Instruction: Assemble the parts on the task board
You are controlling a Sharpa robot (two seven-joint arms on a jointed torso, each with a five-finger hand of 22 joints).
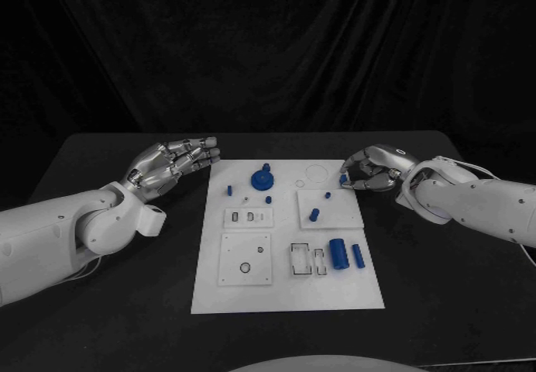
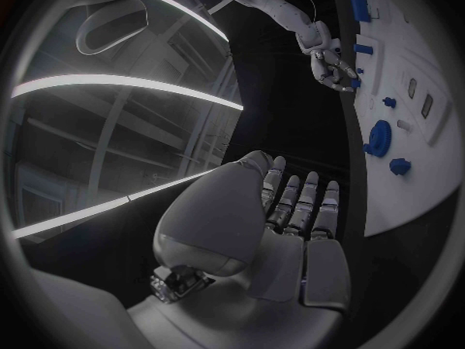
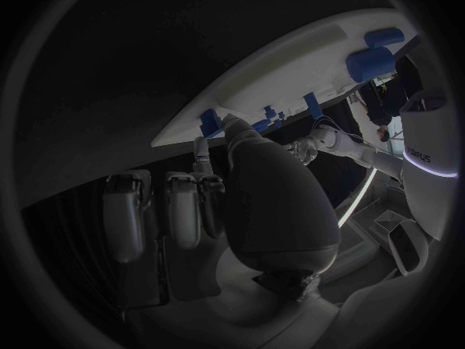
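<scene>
Stretching down the middle of the black table is the white board, and both hands sit up at its far end, one on each side. Left hand hovers just off the board's far left corner, fingers held loosely apart, gently curved, holding nothing; from its own wrist camera the fingers point toward the board's edge without touching it. Right hand is at the far right edge, fingers curled in tight, and right at their tips sits a small blue piece. Whether it is actually pinched or only touched, I cannot tell: the fingers cover most of it, and the right wrist camera shows just a fingertip against a blue piece at the board's rim.

Out on the board, the big blue gear stands between the two hands, nearer the left one. Two blue cylinders lie side by side toward the near right, well away from both hands. A small blue peg lies on the raised square plate, near the right hand. Tinier blue bits around the gear are too small to identify.
</scene>
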